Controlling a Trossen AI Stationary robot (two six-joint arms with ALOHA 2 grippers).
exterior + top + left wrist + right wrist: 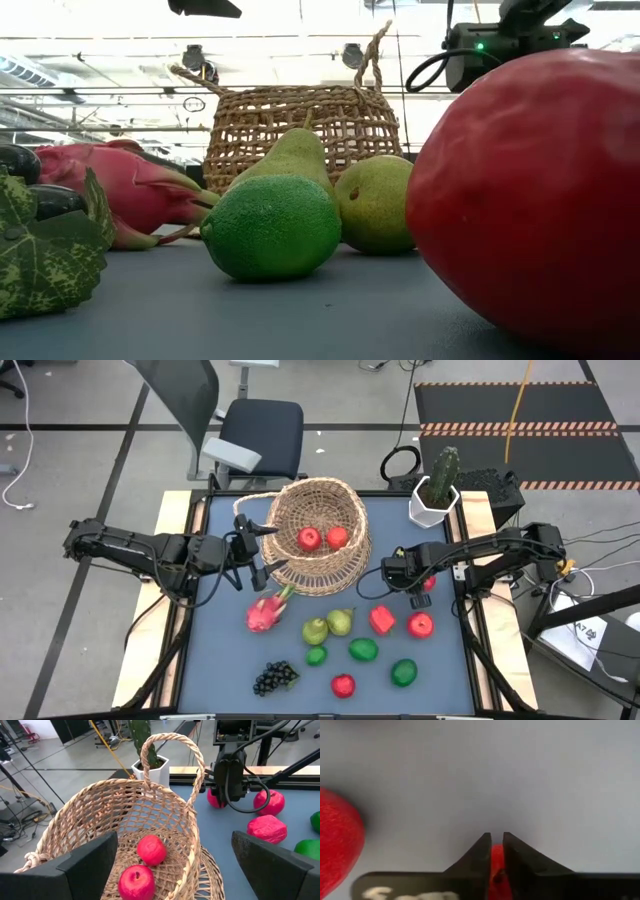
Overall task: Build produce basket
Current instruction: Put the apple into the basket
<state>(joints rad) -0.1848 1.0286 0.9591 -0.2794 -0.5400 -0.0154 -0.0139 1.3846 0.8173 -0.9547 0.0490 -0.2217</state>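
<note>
While our right end effector point(497, 851) pinches a small red fruit point(496, 859) on the worktop point(230, 650), right of the basket point(320, 540), it could slip out. Our left end effector point(252, 558) waits wide open by the basket.

We see a tan woven basket point(318, 535) holding two red apples point(322, 539) on a blue-grey table point(225, 660). Beside it lie a pink dragon fruit point(265, 613), two yellow-green pears point(328, 626), bright green limes point(363, 650), dark grapes point(273, 678) and more red fruit point(420, 625). A green cactus stands in a white pot point(434, 506).
</note>
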